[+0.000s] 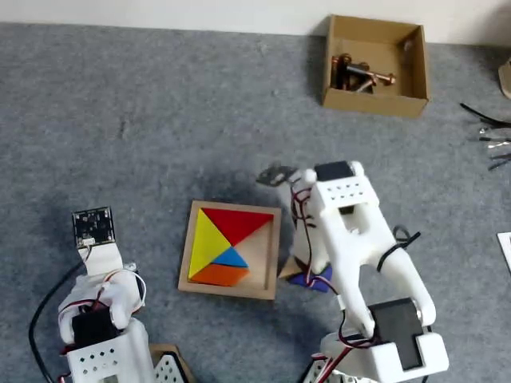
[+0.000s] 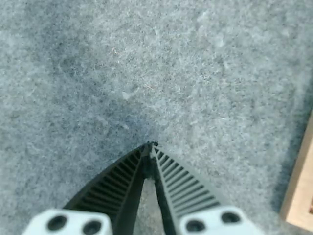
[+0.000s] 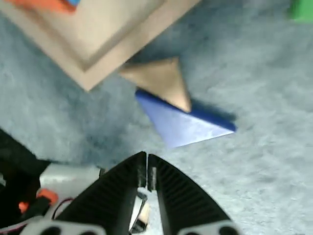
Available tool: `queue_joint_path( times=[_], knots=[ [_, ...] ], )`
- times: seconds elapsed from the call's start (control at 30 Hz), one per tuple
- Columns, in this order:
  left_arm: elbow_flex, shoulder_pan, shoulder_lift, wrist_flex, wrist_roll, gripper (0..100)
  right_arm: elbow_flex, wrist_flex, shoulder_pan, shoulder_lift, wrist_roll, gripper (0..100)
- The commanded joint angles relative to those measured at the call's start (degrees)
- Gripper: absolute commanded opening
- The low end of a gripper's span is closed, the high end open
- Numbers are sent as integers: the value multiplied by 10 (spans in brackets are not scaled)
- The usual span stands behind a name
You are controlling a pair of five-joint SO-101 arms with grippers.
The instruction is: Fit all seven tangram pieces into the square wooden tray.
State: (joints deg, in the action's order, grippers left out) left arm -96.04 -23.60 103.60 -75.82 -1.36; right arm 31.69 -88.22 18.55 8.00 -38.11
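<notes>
Tray (image 1: 274, 255) | mid-table; four pieces (image 1: 217, 239) seated; bare gap at 3 o'clock | tan triangle (image 3: 161, 83) lapping blue triangle (image 3: 183, 125), loose at tray's 4 o'clock | right gripper (image 3: 146, 161) closed, empty, above them; left gripper (image 2: 149, 147) closed | advice: open wide; lift tan first

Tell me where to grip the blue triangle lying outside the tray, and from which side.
Probably from above, with the right tool opened across the blue triangle at its bare end away from the tray. It lies flat on the carpet, and the tan triangle seems to overlap its tray-side edge.
</notes>
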Motion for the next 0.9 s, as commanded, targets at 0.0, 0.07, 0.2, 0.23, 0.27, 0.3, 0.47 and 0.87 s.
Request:
queue_joint_path(
  times=[0.0, 0.07, 0.2, 0.23, 0.27, 0.3, 0.47, 0.87],
  knots=[
    [-11, -7, 3, -2, -6, 5, 15, -4, -14, 31, -21, 10],
    [-11, -7, 3, -2, -6, 5, 28, -2, -24, 31, -22, 10],
    [-11, -7, 3, -2, -6, 5, 66, 32, -44, 31, -22, 10],
    [-11, -7, 3, -2, -6, 5, 78, 43, -45, 31, -22, 10],
    [-11, -7, 3, -2, -6, 5, 87, 51, -45, 31, -22, 10],
    [-11, -7, 3, -2, -6, 5, 98, 61, -44, 31, -22, 10],
    [-11, -7, 3, -2, -6, 5, 124, 112, -44, 27, -19, 10],
    [-11, -7, 3, -2, -6, 5, 124, 205, -45, 26, 43, 10]
  ],
)
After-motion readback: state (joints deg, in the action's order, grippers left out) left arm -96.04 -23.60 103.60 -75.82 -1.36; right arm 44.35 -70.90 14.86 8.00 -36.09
